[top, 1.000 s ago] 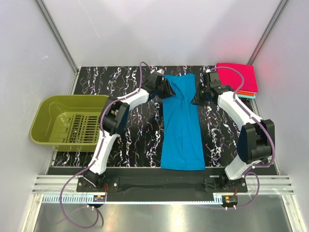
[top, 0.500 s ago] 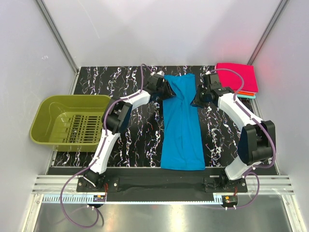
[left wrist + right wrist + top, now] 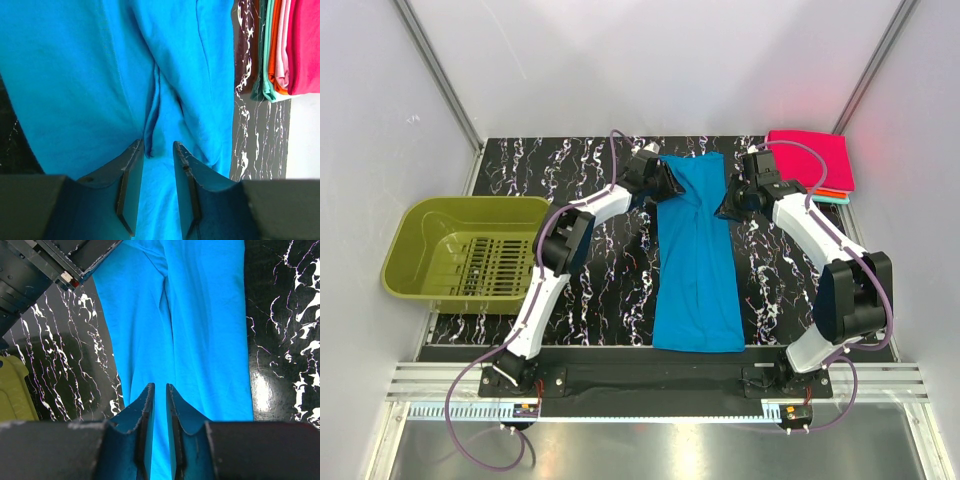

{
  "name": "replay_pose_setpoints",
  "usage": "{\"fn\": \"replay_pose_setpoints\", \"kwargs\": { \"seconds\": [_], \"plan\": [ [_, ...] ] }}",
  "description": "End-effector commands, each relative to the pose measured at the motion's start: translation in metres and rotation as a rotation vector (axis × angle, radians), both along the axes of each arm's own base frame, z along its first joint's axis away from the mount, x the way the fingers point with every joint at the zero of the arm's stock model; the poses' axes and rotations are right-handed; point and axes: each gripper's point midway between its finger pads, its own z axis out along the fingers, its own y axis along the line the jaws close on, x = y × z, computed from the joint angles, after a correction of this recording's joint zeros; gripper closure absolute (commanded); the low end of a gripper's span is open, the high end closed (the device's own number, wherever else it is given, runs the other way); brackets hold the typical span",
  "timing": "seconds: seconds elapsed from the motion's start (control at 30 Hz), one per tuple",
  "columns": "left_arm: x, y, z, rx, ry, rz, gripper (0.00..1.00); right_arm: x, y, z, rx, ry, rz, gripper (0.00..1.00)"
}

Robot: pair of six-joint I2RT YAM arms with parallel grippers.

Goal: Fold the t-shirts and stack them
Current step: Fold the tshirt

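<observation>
A bright blue t-shirt, folded into a long strip, lies down the middle of the black marbled table. My left gripper is at its far left corner. In the left wrist view the left gripper is open, with blue cloth under the gap and a crease running up to the tips. My right gripper is at the shirt's far right edge. In the right wrist view the right gripper has its jaws nearly together, with blue cloth between them. Folded t-shirts are stacked at the far right, magenta on top.
An olive-green plastic basket sits on the table, over its left edge, and its corner shows in the right wrist view. The stack's orange, pink and teal edges show in the left wrist view. White walls close the back and sides.
The left gripper has edged a little further onto the shirt's far left corner and its jaws have narrowed slightly. The right gripper has barely shifted. The shirt lies as before.
</observation>
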Motion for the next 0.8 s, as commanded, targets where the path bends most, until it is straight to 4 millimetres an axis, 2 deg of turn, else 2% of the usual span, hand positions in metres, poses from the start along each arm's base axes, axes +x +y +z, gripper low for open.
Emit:
{"fn": "replay_pose_setpoints", "kwargs": {
  "seconds": [0.0, 0.2, 0.3, 0.33, 0.47, 0.53, 0.6, 0.63, 0.77],
  "plan": [
    [0.021, -0.007, 0.028, -0.058, -0.092, 0.015, 0.66, 0.004, 0.004, 0.022, 0.037, -0.067, 0.016, 0.78],
    [0.023, -0.008, 0.029, -0.072, -0.094, 0.014, 0.68, 0.004, 0.001, 0.025, 0.042, -0.072, 0.014, 0.78],
    [0.023, -0.008, 0.027, -0.076, -0.089, 0.015, 0.75, 0.005, 0.000, 0.027, 0.043, -0.080, 0.011, 0.78],
    [0.022, -0.009, 0.028, -0.079, -0.088, 0.014, 0.83, 0.005, -0.001, 0.028, 0.041, -0.082, 0.007, 0.78],
    [0.021, -0.010, 0.043, -0.102, -0.097, 0.006, 1.00, 0.006, -0.002, 0.025, 0.043, -0.074, 0.005, 0.78],
    [0.020, -0.010, 0.060, -0.115, -0.117, 0.008, 1.00, 0.007, -0.002, 0.024, 0.046, -0.073, 0.003, 0.78],
    [0.019, -0.006, 0.063, -0.117, -0.119, 0.027, 1.00, 0.008, -0.001, 0.023, 0.053, -0.070, 0.002, 0.78],
    [0.018, -0.005, 0.072, -0.126, -0.132, 0.034, 1.00, 0.008, -0.001, 0.023, 0.055, -0.070, 0.002, 0.78],
    [0.015, 0.002, 0.074, -0.138, -0.126, 0.054, 1.00, 0.008, 0.001, 0.024, 0.063, -0.072, 0.003, 0.78]
  ]
}}
